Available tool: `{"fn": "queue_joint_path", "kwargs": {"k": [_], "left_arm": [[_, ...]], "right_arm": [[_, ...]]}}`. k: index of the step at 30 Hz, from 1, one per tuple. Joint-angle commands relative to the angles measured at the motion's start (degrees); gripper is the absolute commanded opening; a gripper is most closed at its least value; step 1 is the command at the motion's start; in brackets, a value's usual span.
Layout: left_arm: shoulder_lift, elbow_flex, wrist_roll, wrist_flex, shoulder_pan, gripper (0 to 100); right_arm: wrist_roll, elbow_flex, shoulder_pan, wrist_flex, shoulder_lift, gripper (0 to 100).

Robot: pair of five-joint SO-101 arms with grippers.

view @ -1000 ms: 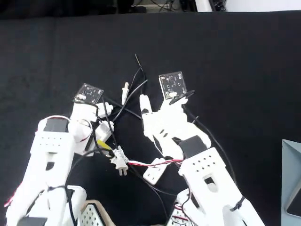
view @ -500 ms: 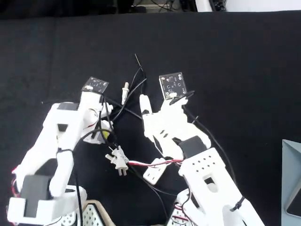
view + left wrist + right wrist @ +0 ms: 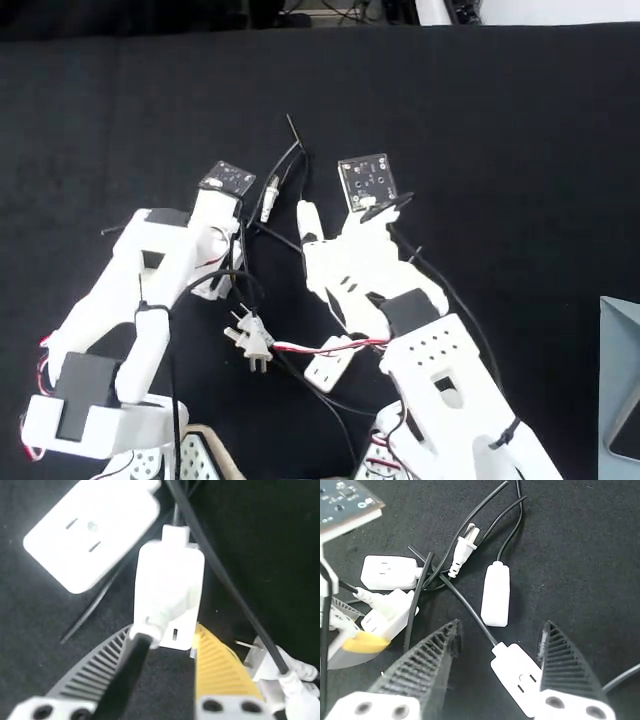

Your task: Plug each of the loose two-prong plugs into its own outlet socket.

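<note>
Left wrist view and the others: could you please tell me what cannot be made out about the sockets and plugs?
Left wrist view: the held socket is blurred, and a black cable crosses its lower end.
Left wrist view: the loose plug sits partly behind a second cable, and the edge cuts its cord.
Right wrist view: the near socket has one end hidden behind the right gripper.

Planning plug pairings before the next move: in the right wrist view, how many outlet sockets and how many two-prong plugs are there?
Outlet sockets: 4
Two-prong plugs: 2
Total: 6
</note>
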Motion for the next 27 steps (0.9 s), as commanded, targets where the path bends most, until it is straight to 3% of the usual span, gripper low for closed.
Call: {"fn": "queue_joint_path", "kwargs": {"k": [1, 6, 11, 18, 27], "left_arm": [[-7.4, -4.7, 0.3, 5.9, -0.6, 4], [-19.0, -7.3, 0.3, 11.5, -2.0, 4], [-25.7, -10.2, 0.3, 11.0, -7.1, 4], [-19.5, -11.5, 0.6, -1.9, -10.9, 4], [1.7, -18.8, 0.7, -19.2, -10.6, 4]], "right_arm": [[-0.6, -0.1, 0.7, 0.2, 0.0, 25.0], [-0.6, -0.1, 0.7, 0.3, 0.0, 25.0], [-0.6, -0.1, 0.7, 0.3, 0.0, 25.0], [-0.6, 0.0, 0.6, 0.1, 0.0, 25.0], [-0.6, 0.6, 0.4, 0.0, 0.0, 25.0]]}}
